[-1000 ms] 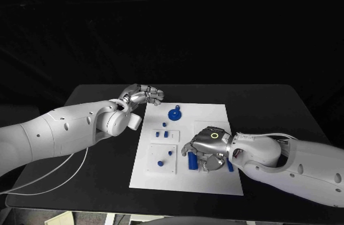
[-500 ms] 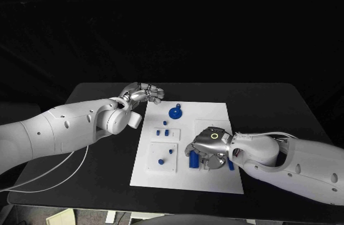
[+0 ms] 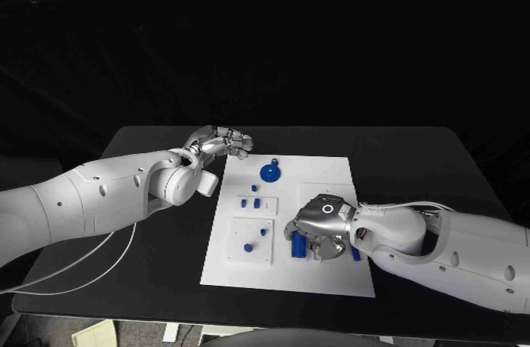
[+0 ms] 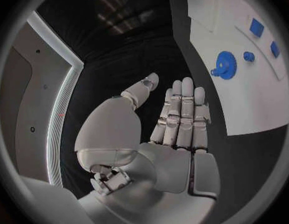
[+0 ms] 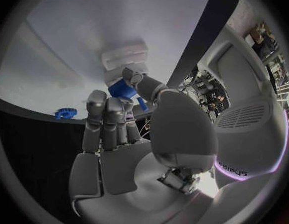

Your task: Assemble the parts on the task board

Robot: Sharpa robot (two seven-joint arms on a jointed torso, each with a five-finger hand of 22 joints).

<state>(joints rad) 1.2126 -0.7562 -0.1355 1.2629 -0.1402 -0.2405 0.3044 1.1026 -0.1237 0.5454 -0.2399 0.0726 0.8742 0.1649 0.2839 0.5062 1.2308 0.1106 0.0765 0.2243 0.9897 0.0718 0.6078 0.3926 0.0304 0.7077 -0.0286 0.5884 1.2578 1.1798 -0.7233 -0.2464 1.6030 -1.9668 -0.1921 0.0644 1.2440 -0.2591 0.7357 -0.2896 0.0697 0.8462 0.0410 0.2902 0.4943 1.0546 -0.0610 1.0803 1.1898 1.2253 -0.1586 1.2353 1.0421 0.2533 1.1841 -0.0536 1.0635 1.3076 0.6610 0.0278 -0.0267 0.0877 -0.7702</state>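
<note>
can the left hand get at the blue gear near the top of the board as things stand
Probably yes. The left hand hovers over the table off the task board's far left corner, fingers holding nothing, and the blue gear lies uncovered close by. The right hand is busy farther down the board.

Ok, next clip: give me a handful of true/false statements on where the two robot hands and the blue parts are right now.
1. The right robot hand is over the task board. True.
2. The right robot hand holds nothing. True: in the right wrist view it is still open around a blue part, not yet gripping it.
3. The left robot hand is on the task board. False: it is off the board's far left corner, above the black table.
4. The left robot hand holds a blue part. False: the left wrist view shows it holding nothing, fingers straight.
5. A blue gear lies on the far part of the board, touched by neither hand. True.
</note>
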